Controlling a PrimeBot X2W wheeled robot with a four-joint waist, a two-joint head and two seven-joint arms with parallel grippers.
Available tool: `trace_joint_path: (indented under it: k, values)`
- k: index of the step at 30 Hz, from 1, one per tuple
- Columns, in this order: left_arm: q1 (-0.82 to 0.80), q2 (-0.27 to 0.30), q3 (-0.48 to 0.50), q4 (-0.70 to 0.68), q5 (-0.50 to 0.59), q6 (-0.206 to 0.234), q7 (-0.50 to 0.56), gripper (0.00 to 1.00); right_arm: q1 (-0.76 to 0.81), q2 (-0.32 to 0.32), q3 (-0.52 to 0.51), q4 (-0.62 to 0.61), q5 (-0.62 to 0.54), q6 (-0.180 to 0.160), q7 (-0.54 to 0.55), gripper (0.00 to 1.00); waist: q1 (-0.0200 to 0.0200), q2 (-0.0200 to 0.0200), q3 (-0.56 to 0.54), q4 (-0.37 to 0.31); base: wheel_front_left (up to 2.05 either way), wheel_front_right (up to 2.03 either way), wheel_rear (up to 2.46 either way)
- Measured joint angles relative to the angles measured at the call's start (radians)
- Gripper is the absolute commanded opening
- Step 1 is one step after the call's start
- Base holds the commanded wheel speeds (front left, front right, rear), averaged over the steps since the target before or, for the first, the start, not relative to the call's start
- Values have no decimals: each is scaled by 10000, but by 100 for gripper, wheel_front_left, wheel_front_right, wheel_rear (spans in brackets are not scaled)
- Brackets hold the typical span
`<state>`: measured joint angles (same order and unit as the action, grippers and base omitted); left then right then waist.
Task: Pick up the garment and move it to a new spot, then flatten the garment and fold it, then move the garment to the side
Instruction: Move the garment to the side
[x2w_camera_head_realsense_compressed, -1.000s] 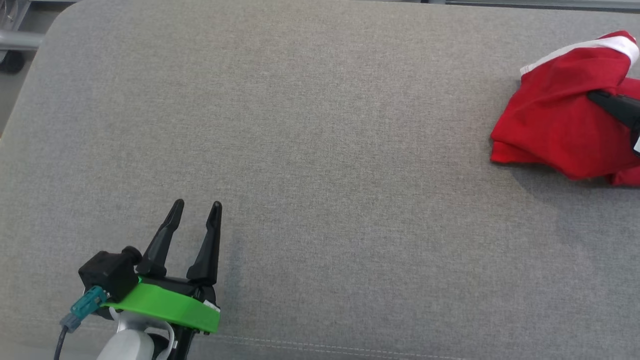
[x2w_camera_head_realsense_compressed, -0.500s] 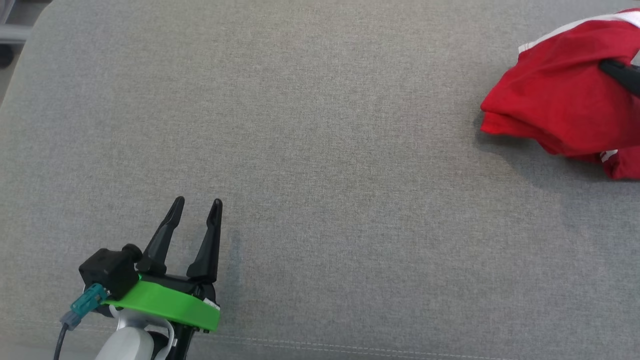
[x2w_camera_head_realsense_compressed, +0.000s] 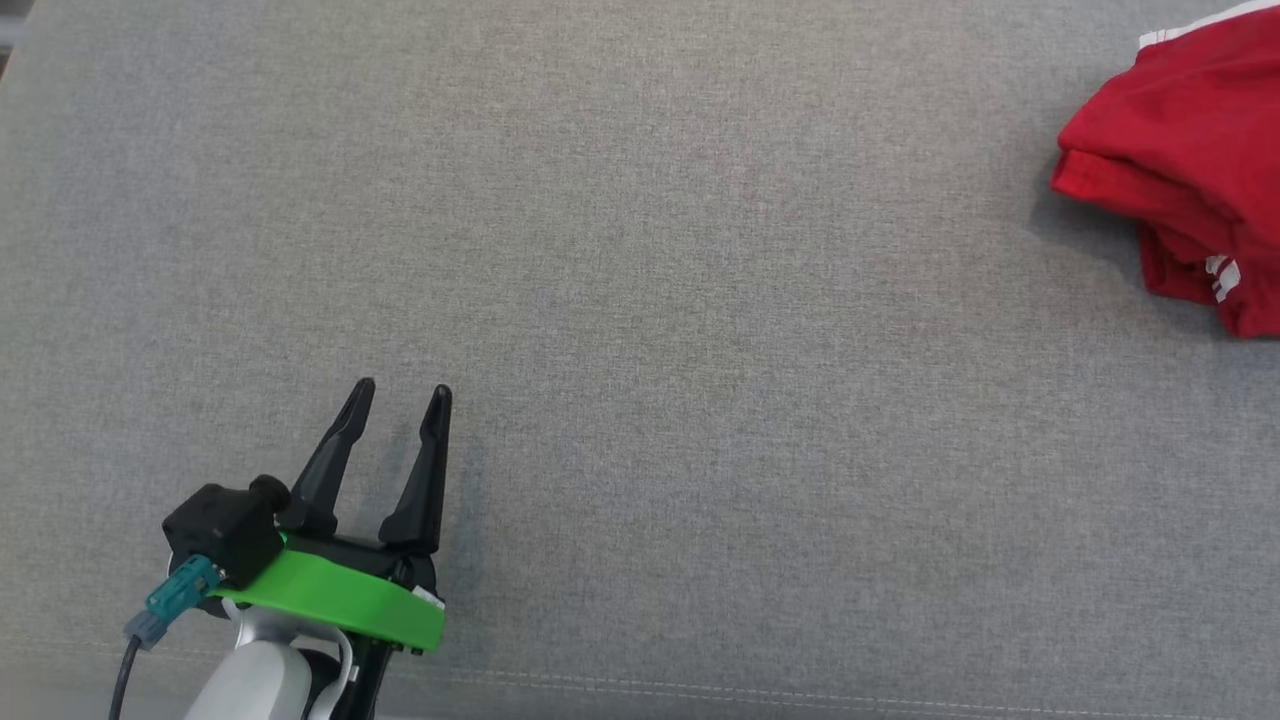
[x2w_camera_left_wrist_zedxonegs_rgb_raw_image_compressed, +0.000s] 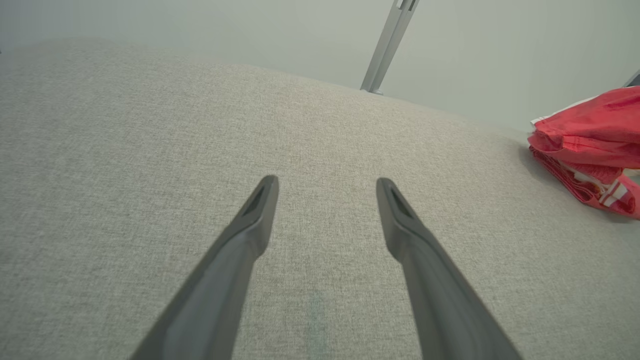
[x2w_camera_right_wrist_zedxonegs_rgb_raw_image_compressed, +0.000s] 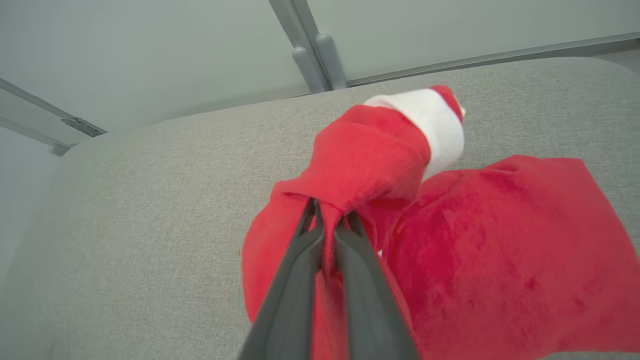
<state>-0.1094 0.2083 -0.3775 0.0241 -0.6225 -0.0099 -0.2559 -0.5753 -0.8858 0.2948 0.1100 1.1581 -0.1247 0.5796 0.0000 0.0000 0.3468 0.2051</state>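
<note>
Now | crumpled red white-trimmed cloth garment (x2w_camera_head_realsense_compressed: 1190, 130): far right on grey fabric cushion (x2w_camera_head_realsense_compressed: 640, 300), dragged further right | right gripper (x2w_camera_right_wrist_zedxonegs_rgb_raw_image_compressed: 332, 212): pinching its fold | left gripper (x2w_camera_head_realsense_compressed: 402, 390): spread empty, near left | relocation underway

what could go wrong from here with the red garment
1. The right hand pinches one small fold of the garment; it might slip free.
2. The rest is bunched down at the cushion, so moving it may drag and tangle it more.
3. The left hand, open, sits far off and can't steady it.
</note>
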Motion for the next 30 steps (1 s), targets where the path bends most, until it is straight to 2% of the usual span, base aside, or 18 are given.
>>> trace_joint_path:
  k: [13, 19, 24, 27, 30]
  values:
    - [-293, 136, 10, -228, 127, 2, 119, 100, 101, 247, -581, 713, -75, -6, -746, 0, 0, 0, 803, -315, 0, 0, 0]
    - [-687, 209, 17, -380, 201, 4, 192, 100, 352, 378, -1175, 1735, -190, -6, -1321, 0, 0, 0, 1166, -685, 0, 0, 0]
    - [-809, 219, 15, -420, 203, 10, 272, 100, 475, 435, -1398, 2134, -433, -6, -1657, 0, 0, 0, 1397, -872, 0, 0, 0]
    - [-908, 217, 13, -431, 232, 12, 307, 100, 574, 656, -1375, 2249, -476, -6, -1756, 14, 0, 0, 1511, -939, 0, 0, 0]
    - [-973, 217, -4, -424, 234, 12, 353, 100, 671, 792, -1273, 2274, -577, -6, -1914, 24, 0, 0, 1579, -981, 0, 0, 0]
